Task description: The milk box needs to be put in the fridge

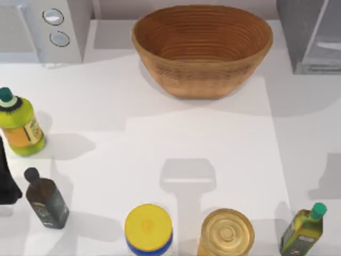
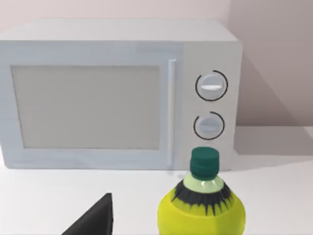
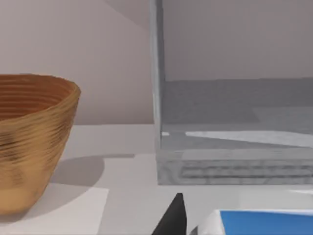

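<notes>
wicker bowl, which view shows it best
The top view shows the wicker bowl best: its whole rim and ribbed inside, at the back of the table between the microwave and the fridge. The right wrist view catches part of one side beside the fridge.

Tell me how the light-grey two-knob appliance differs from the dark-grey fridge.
The light-grey two-knob appliance sits at the table's back left; the dark-grey fridge sits at the back right. The appliance carries two round knobs and a closed door with a vertical handle; the fridge shows no knobs, and its grey interior is visible. Both are boxy and stand against the back wall.
</notes>
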Robot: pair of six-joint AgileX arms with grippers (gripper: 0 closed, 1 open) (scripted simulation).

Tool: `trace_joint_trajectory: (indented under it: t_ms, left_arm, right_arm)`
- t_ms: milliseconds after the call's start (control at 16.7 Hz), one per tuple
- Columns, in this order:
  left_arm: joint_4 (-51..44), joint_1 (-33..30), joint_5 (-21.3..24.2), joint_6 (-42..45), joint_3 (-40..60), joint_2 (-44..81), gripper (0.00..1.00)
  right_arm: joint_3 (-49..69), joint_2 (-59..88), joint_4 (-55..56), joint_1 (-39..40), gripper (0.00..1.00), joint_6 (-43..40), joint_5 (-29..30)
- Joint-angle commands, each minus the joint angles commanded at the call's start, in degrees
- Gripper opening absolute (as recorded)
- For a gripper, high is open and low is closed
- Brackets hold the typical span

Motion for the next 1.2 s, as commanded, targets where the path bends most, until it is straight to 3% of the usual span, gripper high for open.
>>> trace_joint_trajectory:
  t_ms: [180, 660, 900, 1200]
  left_arm:
    - [0.0, 0.0, 0.0, 0.0, 0.0, 0.0, 1.00]
    - [0.0, 0.0, 0.0, 0.0, 0.0, 0.0, 1.00]
    - [0.0, 0.0, 0.0, 0.0, 0.0, 0.0, 1.00]
    - [0.0, 0.0, 0.0, 0.0, 0.0, 0.0, 1.00]
  right_arm:
    - [-4.0, -4.1, 1.0, -3.5, 0.00, -2.1, -1.5]
    - [-2.9, -2.2, 2.4, -3.7, 0.00, -2.3, -1.9]
    - [4.1, 8.6, 10.9, -5.3, 0.00, -2.6, -3.9]
    - [17.6, 35.7, 27.3, -9.3, 0.00, -1.7, -6.9]
